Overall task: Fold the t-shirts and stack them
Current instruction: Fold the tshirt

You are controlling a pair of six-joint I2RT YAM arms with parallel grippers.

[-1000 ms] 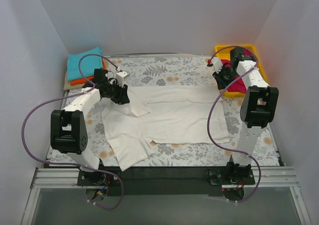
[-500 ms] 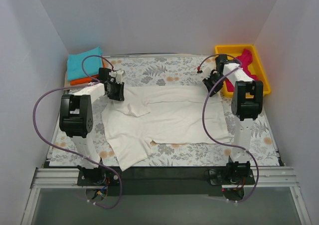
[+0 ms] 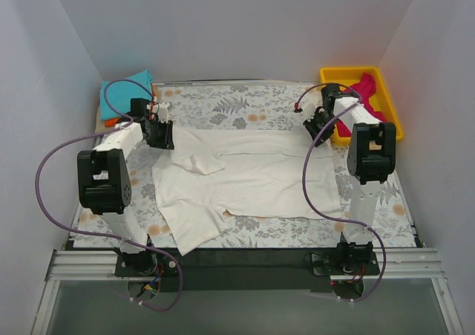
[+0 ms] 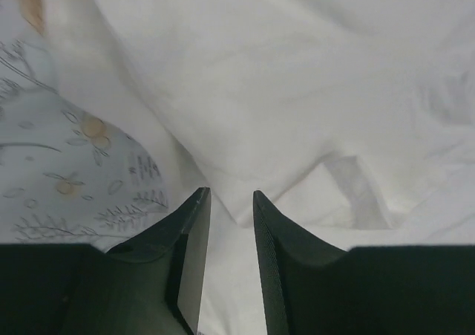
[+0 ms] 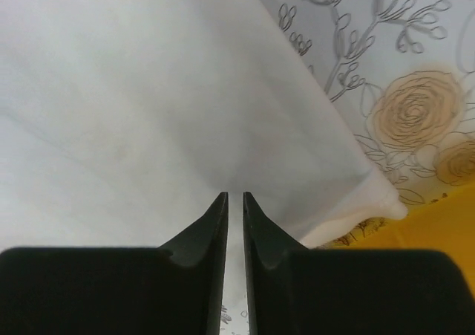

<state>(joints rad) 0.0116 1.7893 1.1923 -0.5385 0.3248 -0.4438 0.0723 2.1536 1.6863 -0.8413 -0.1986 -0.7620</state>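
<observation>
Right hand (image 5: pixel 234 201) at bottom centre, two dark fingers (image 5: pixel 211 235) nearly together, thin slit between. Cream-white t-shirt (image 5: pixel 141 105) fills left and centre, smooth, faint creases; whether tips pinch cloth unclear. Shirt corner (image 5: pixel 375 194) at right, folded edge visible. Floral tabletop cloth (image 5: pixel 401 67) upper right. Yellow surface (image 5: pixel 438 227) lower right.

Matt, soft cream-white cloth t-shirt (image 3: pixel 252 175) on printed floral table cloth (image 3: pixel 245 108)

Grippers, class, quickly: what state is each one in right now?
Left gripper: jaws slightly apart over the white shirt; whether they pinch it cannot be told.
Right gripper: jaws nearly closed, over the white shirt.
</observation>
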